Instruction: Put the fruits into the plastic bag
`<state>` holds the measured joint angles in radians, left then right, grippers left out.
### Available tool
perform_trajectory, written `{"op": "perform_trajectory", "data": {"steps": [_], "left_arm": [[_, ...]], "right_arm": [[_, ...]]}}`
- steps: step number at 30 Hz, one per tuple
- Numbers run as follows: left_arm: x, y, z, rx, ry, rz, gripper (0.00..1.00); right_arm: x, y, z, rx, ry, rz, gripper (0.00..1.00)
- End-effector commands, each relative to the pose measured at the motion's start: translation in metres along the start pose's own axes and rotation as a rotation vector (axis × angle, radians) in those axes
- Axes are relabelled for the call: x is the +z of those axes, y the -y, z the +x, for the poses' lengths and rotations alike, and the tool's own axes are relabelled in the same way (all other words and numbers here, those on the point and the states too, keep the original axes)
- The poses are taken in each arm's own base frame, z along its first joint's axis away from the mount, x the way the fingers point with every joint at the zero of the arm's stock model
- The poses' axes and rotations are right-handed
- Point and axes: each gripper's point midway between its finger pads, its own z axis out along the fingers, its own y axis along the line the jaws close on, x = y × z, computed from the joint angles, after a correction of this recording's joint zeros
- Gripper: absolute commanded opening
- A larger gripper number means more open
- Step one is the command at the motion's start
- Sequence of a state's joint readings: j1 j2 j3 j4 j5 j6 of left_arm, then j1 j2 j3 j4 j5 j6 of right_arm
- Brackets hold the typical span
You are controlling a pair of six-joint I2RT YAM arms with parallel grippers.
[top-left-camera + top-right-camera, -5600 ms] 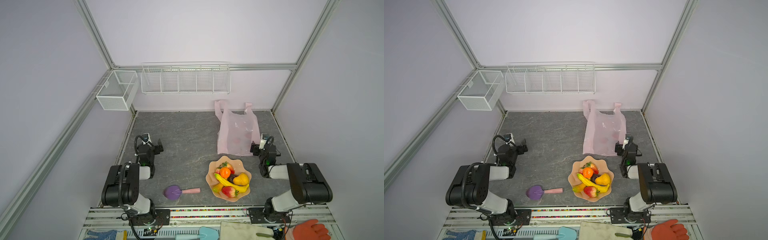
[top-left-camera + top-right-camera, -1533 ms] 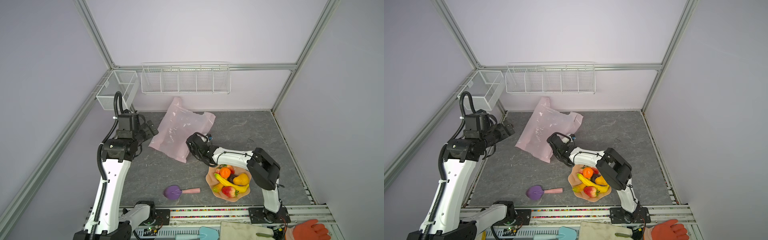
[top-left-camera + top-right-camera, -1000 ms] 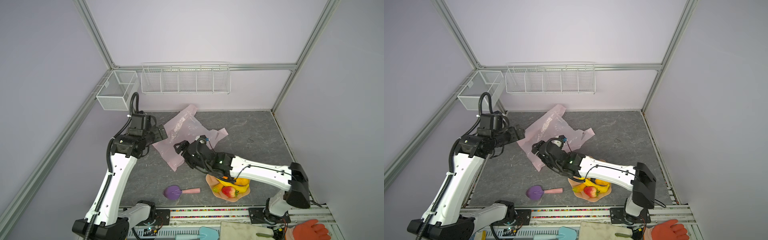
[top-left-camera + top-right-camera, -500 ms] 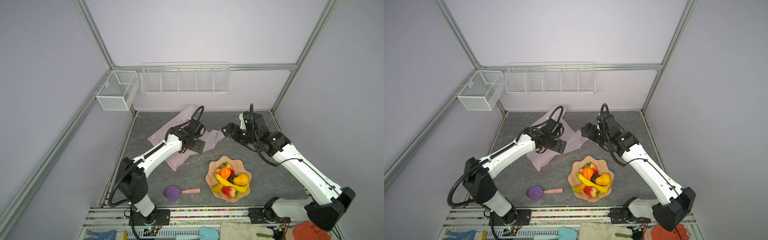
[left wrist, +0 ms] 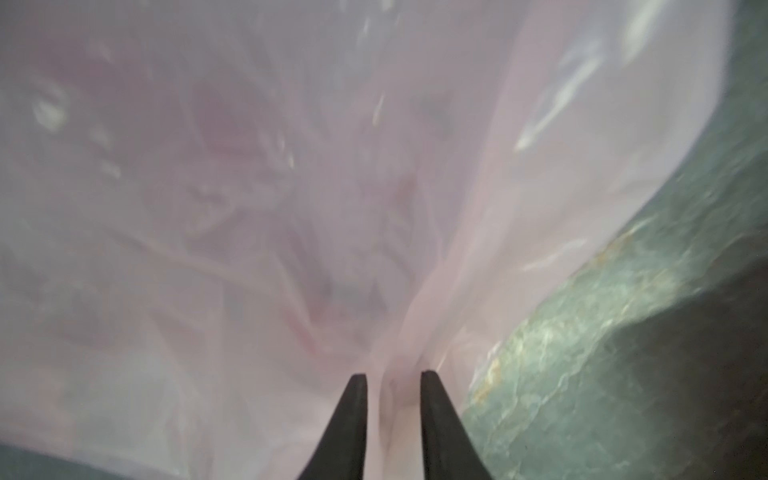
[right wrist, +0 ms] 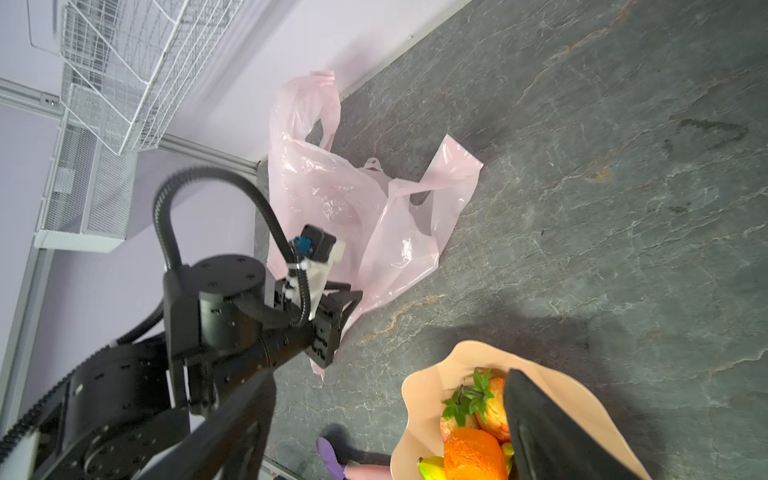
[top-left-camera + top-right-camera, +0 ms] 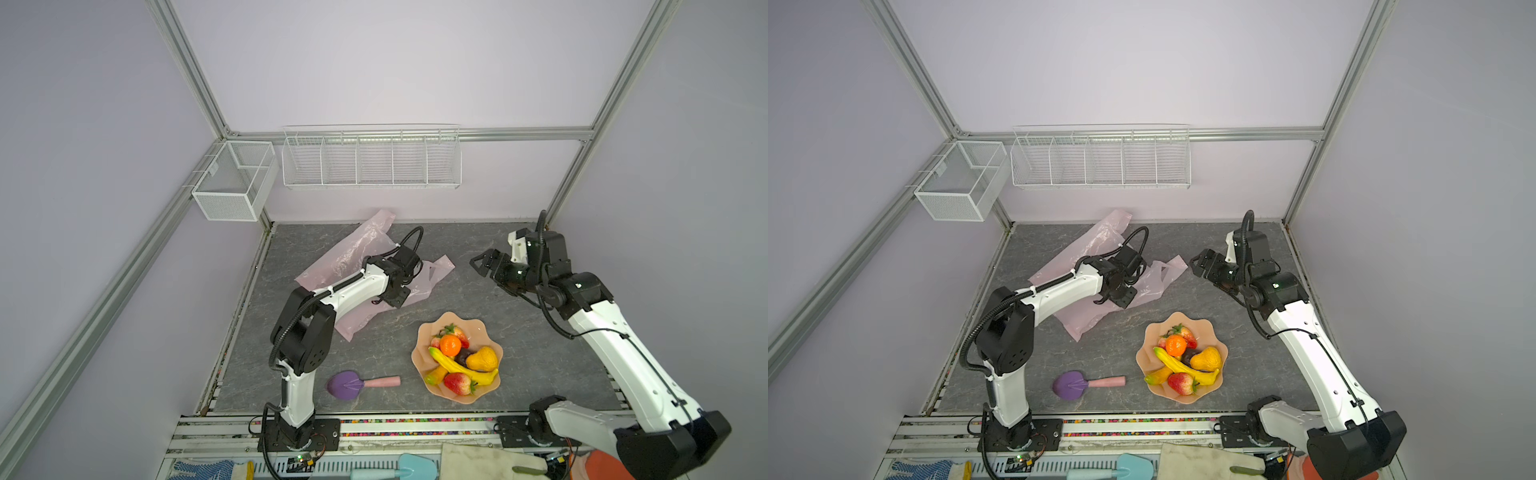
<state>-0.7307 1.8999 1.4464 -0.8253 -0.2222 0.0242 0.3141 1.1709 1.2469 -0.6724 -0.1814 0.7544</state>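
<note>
The pale pink plastic bag (image 7: pixel 349 257) (image 7: pixel 1088 245) lies crumpled at the back left of the table, its handle loops spread toward the middle. My left gripper (image 7: pixel 409 283) (image 5: pixel 394 376) is low over it, shut on a fold of the bag's film. The fruits sit in a peach bowl (image 7: pixel 419 353): an orange (image 7: pixel 450 345), bananas (image 7: pixel 461 368), a strawberry (image 7: pixel 457 382), a pear-like piece (image 7: pixel 482 359) and a dark piece (image 7: pixel 463 356). Raised at the back right, my right gripper (image 7: pixel 482 264) (image 6: pixel 386 415) is open and holds nothing.
A purple scoop with a pink handle (image 7: pixel 353 383) lies near the front edge, left of the bowl. White wire baskets (image 7: pixel 370 160) (image 7: pixel 232 183) hang on the back wall and the left corner. Walls close in the grey table on three sides.
My left arm has reached in over the bag and its jaws have closed on the film. My right arm has swung from the bag to the back right, still open.
</note>
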Motion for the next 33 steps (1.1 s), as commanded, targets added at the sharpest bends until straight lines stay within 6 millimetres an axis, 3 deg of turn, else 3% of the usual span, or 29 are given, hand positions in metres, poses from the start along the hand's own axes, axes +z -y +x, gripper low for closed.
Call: {"op": "perform_trajectory", "data": {"steps": [1, 3, 8, 12, 16, 18, 23, 27, 31, 33], "left_arm": [[-0.027, -0.018, 0.02, 0.052, 0.023, -0.067, 0.09], [-0.038, -0.019, 0.036, 0.085, 0.036, -0.063, 0.02], [-0.069, -0.017, 0.074, 0.163, 0.115, -0.026, 0.0], [-0.093, -0.04, 0.081, 0.094, 0.184, -0.134, 0.01], [-0.119, -0.032, 0.059, 0.067, 0.32, -0.06, 0.3], [-0.137, -0.039, 0.047, -0.021, 0.386, -0.067, 0.45], [-0.185, -0.041, 0.027, -0.201, 0.583, 0.025, 0.73], [-0.216, -0.049, 0.029, -0.368, 0.642, 0.076, 0.83], [-0.234, -0.052, 0.034, -0.487, 0.621, 0.12, 0.85], [-0.238, -0.058, 0.037, -0.559, 0.584, 0.108, 0.89]], "right_arm": [[0.012, 0.001, -0.001, 0.008, -0.019, -0.026, 0.88], [0.022, 0.002, -0.001, 0.018, -0.034, -0.037, 0.88], [0.049, 0.011, 0.005, 0.064, -0.087, -0.031, 0.88], [0.072, 0.01, 0.01, 0.056, -0.134, -0.06, 0.88], [0.113, 0.007, 0.021, -0.078, -0.279, -0.054, 0.88], [0.136, 0.005, 0.028, -0.139, -0.363, -0.029, 0.89], [0.194, 0.009, 0.034, -0.087, -0.396, 0.028, 0.92], [0.231, 0.015, 0.027, 0.039, -0.37, 0.061, 0.93], [0.256, 0.021, 0.026, 0.142, -0.346, 0.087, 0.98], [0.26, 0.02, 0.027, 0.184, -0.337, 0.084, 0.82]]}}
